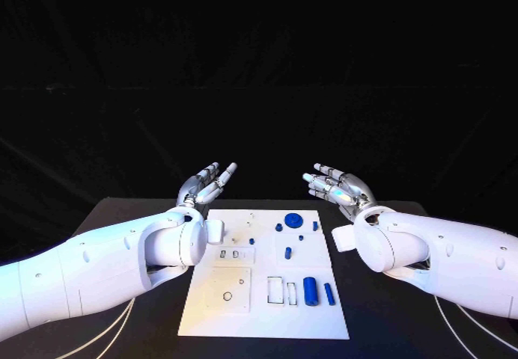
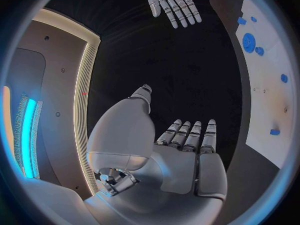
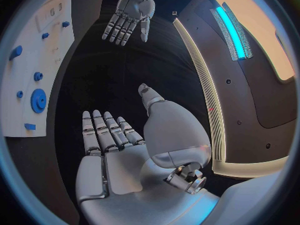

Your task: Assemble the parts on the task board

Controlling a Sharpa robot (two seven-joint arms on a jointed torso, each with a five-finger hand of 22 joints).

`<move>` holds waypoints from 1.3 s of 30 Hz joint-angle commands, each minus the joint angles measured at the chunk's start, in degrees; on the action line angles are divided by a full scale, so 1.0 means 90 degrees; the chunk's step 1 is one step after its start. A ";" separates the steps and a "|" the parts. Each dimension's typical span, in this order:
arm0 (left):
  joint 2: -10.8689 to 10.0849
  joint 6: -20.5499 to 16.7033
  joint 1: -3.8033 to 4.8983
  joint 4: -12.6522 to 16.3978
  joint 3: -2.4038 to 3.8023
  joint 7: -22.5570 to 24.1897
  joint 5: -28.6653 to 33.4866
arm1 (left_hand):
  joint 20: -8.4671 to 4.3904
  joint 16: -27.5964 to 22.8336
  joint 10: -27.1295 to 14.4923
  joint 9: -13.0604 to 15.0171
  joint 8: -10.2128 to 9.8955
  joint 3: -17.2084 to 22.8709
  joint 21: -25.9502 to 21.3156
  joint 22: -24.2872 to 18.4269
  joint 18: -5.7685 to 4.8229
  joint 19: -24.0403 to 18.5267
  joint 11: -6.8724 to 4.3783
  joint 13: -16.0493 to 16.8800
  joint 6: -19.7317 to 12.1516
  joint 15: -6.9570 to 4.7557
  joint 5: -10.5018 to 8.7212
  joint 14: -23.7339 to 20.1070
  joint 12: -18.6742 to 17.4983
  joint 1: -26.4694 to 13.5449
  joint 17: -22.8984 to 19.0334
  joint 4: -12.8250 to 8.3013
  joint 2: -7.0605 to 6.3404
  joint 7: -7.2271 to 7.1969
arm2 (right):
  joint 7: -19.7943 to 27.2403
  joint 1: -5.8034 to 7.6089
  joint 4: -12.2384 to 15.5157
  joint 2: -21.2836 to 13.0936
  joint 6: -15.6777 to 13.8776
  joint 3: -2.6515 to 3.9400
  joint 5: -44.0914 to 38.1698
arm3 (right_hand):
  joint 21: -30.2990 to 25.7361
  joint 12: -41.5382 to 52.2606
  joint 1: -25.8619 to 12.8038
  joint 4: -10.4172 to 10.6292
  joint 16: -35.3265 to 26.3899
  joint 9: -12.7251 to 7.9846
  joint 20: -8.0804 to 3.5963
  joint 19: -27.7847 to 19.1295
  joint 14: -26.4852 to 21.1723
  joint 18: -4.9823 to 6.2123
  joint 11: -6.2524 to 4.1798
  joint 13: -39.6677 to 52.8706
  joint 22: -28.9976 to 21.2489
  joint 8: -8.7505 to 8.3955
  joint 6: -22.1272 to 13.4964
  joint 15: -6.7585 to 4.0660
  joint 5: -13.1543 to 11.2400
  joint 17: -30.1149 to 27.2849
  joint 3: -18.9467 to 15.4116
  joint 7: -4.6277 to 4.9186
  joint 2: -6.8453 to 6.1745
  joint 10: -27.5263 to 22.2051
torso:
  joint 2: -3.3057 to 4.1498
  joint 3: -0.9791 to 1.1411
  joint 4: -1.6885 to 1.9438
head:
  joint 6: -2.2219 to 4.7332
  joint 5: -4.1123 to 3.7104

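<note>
The task board point(image 1: 232, 318) lies in the middle of the black table point(image 1: 394, 329), its near edge close to the table's near edge. Toward the board's near right corner, two blue cylinders point(image 1: 311, 291) lie side by side, next to narrow rectangular slots point(image 1: 276, 290). Farther up, around the board's middle, a small blue peg point(image 1: 288, 253) stands alone, with other small blue bits near it. Close to the far edge sits a round blue gear point(image 1: 293, 220), with a small blue piece point(image 1: 280, 226) just beside it. Beyond the board's far edge, both hands are raised above the table, well apart from the parts. The left hand point(image 1: 207, 184) is beyond the far left corner, holding nothing, its fingers stretched out straight and close together. The right hand point(image 1: 336, 185) is beyond the far right corner, likewise empty, palm up and fingers close together.
</note>
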 commanded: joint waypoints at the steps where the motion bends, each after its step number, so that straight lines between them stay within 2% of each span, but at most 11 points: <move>1: 0.0015 0.0270 0.0012 0.0007 0.0005 -0.0067 0.0130 | 0.0090 0.0058 0.0163 0.0021 0.0048 0.0034 0.0063 0.0025 0.0169 0.0049 0.0053 0.0021 0.0161 0.0107 0.0043 0.0185 0.0052 0.0231 0.0025 0.0049 0.0003 0.0226 | -0.0429 0.0067 -0.0022 -0.0010 0.0941 -0.0048 -0.0501 | 0.0418 0.0262 0.0639 -0.0364 0.0318 0.0118 0.0048 0.0853 0.1792 0.0238 -0.0038 0.0121 0.0192 0.0224 0.1308 -0.0091 0.0056 0.0113 0.0092 0.0936 -0.0020 0.1834 | 0.0000 0.0000 -0.0001 | -0.0002 0.0001; 5: 0.0015 0.0270 0.0012 0.0007 0.0005 -0.0067 0.0130 | 0.0124 0.0169 0.0693 0.0069 0.0122 0.0070 0.0190 0.0089 0.0269 0.0302 0.0263 0.0074 0.0603 0.0147 0.0033 0.0814 0.0132 0.0395 0.0092 0.0031 0.0067 0.0401 | -0.0463 0.0093 -0.0029 -0.0014 0.1011 -0.0071 -0.0533 | 0.0685 0.0371 0.0778 -0.0532 0.0420 0.0157 0.0045 0.1451 0.2558 0.0347 -0.0131 0.0153 0.0303 0.0322 0.2049 -0.0202 0.0040 0.0135 0.0165 0.0879 -0.0046 0.2777 | 0.0000 0.0000 -0.0001 | -0.0002 0.0001; 6: -0.0243 0.0487 0.0048 0.0064 0.0022 -0.0048 0.0117 | 0.0127 0.0186 0.0777 0.0077 0.0134 0.0071 0.0214 0.0101 0.0269 0.0350 0.0283 0.0080 0.0680 0.0155 0.0032 0.0918 0.0142 0.0424 0.0101 0.0027 0.0074 0.0418 | -0.0298 0.0232 -0.0244 -0.0129 0.0658 -0.0053 -0.2518 | 0.0775 0.0364 0.0807 -0.0579 0.0419 0.0158 0.0045 0.1654 0.2694 0.0384 -0.0152 0.0147 0.0338 0.0333 0.2257 -0.0239 0.0057 0.0131 0.0196 0.0854 -0.0049 0.2915 | 0.0105 -0.0029 -0.0017 | -0.0013 -0.0093; 7: -0.0264 0.0515 0.0052 0.0076 0.0022 -0.0036 0.0098 | 0.0138 0.0247 0.1024 0.0101 0.0178 0.0077 0.0292 0.0139 0.0258 0.0516 0.0323 0.0102 0.0909 0.0176 0.0029 0.1225 0.0180 0.0508 0.0130 0.0010 0.0084 0.0446 | -0.0324 0.0245 -0.0263 -0.0131 0.0641 -0.0050 -0.2724 | 0.0875 0.0372 0.0832 -0.0618 0.0434 0.0166 0.0043 0.1888 0.2804 0.0413 -0.0183 0.0150 0.0381 0.0353 0.2431 -0.0268 0.0076 0.0136 0.0218 0.0840 -0.0061 0.3014 | 0.0115 -0.0032 -0.0018 | -0.0011 -0.0093; 9: -0.0304 0.0553 0.0059 0.0103 0.0024 -0.0007 0.0066 | 0.0145 0.0472 0.2060 0.0183 0.0337 0.0089 0.0585 0.0287 0.0185 0.1187 0.0533 0.0210 0.1611 0.0260 0.0023 0.2186 0.0406 0.0689 0.0229 -0.0036 0.0117 0.0570 | -0.0386 0.0272 -0.0292 -0.0138 0.0611 -0.0044 -0.3109 | 0.1023 0.0384 0.0873 -0.0698 0.0462 0.0187 0.0038 0.2141 0.3073 0.0503 -0.0253 0.0150 0.0429 0.0407 0.2912 -0.0351 0.0096 0.0140 0.0289 0.0788 -0.0080 0.3255 | 0.0135 -0.0036 -0.0012 | -0.0009 -0.0105; 11: -0.0353 0.0586 0.0071 0.0142 0.0025 0.0022 0.0044 | 0.0120 0.0720 0.3109 0.0251 0.0484 0.0092 0.0999 0.0488 0.0108 0.2138 0.0630 0.0293 0.2272 0.0271 0.0020 0.3284 0.0632 0.0871 0.0332 -0.0099 0.0126 0.0635 | -0.0494 0.0306 -0.0316 -0.0148 0.0583 -0.0038 -0.3545 | 0.1167 0.0378 0.0909 -0.0779 0.0479 0.0197 0.0020 0.2388 0.3325 0.0565 -0.0313 0.0145 0.0475 0.0436 0.3328 -0.0426 0.0085 0.0139 0.0373 0.0738 -0.0111 0.3465 | 0.0159 -0.0037 0.0000 | -0.0008 -0.0120; 13: -0.0409 0.0611 0.0087 0.0196 0.0028 0.0044 0.0025 | 0.0136 0.0880 0.4072 0.0307 0.0621 0.0087 0.1339 0.0631 0.0063 0.2871 0.0616 0.0346 0.2954 0.0203 0.0019 0.3967 0.0840 0.1018 0.0385 -0.0147 0.0142 0.0672 | -0.0658 0.0342 -0.0325 -0.0158 0.0595 -0.0029 -0.3985 | 0.1292 0.0374 0.0945 -0.0867 0.0506 0.0200 -0.0028 0.2617 0.3626 0.0593 -0.0395 0.0145 0.0508 0.0447 0.3692 -0.0511 0.0070 0.0140 0.0501 0.0681 -0.0141 0.3721 | 0.0200 -0.0037 0.0009 | 0.0012 -0.0131; 16: -0.0509 0.0572 0.0112 0.0326 0.0034 0.0102 0.0006 | 0.0131 0.1023 0.4702 0.0408 0.0893 0.0079 0.1573 0.0702 0.0137 0.3288 0.0473 0.0373 0.4036 0.0029 0.0019 0.4497 0.1023 0.1185 0.0434 -0.0215 0.0145 0.0663 | -0.0946 0.0406 -0.0313 -0.0176 0.0666 -0.0010 -0.4602 | 0.1376 0.0311 0.0936 -0.0970 0.0473 0.0184 -0.0106 0.2796 0.3909 0.0592 -0.0480 0.0134 0.0515 0.0400 0.3935 -0.0599 0.0023 0.0128 0.0711 0.0604 -0.0218 0.4001 | 0.0269 -0.0036 0.0025 | 0.0009 -0.0153; 25: -0.0780 0.0515 0.0178 0.0820 0.0110 0.0149 -0.0008 | 0.0120 0.0979 0.5203 0.0307 0.0855 0.0060 0.1783 0.0727 0.0267 0.3658 0.0342 0.0291 0.4440 -0.0110 0.0022 0.4985 0.0920 0.1397 0.0443 -0.0258 0.0114 0.0548 | -0.1539 0.0623 -0.0330 -0.0195 0.0757 0.0009 -0.5884 | 0.1644 0.0177 0.0766 -0.1035 0.0484 0.0191 -0.0302 0.3261 0.4606 0.0597 -0.0635 0.0155 0.0585 0.0291 0.4298 -0.0806 -0.0095 0.0181 0.1007 0.0463 -0.0449 0.4491 | 0.0519 -0.0066 0.0093 | 0.0087 -0.0225; 33: -0.0979 0.0521 0.0340 0.1198 0.0131 0.0095 -0.0010 | 0.0106 0.0990 0.5344 0.0268 0.0791 0.0071 0.1920 0.0769 0.0327 0.3819 0.0315 0.0282 0.4545 -0.0166 0.0027 0.5241 0.0829 0.1495 0.0492 -0.0283 0.0087 0.0541 | -0.2394 0.0777 -0.0358 -0.0085 0.1041 0.0013 -0.7670 | 0.2184 0.0175 0.0749 -0.1061 0.0690 0.0205 -0.0628 0.3927 0.5503 0.0585 -0.0854 0.0186 0.0835 0.0331 0.4666 -0.1110 -0.0034 0.0421 0.1045 0.0283 -0.0727 0.4983 | 0.0758 -0.0116 0.0132 | 0.0141 -0.0302; 39: -0.1083 0.0561 0.0412 0.1452 0.0136 0.0053 -0.0010 | 0.0104 0.0975 0.5349 0.0263 0.0778 0.0068 0.1940 0.0776 0.0332 0.3838 0.0317 0.0280 0.4548 -0.0165 0.0024 0.5241 0.0812 0.1499 0.0492 -0.0284 0.0071 0.0544 | -0.2908 0.0818 -0.0367 0.0040 0.1104 0.0014 -0.8813 | 0.2840 0.0148 0.0784 -0.1046 0.1133 0.0238 -0.0940 0.4608 0.6449 0.0584 -0.1019 0.0234 0.1189 0.0400 0.4936 -0.1394 0.0182 0.0832 0.0962 0.0117 -0.0904 0.5178 | 0.0923 -0.0153 0.0191 | 0.0172 -0.0365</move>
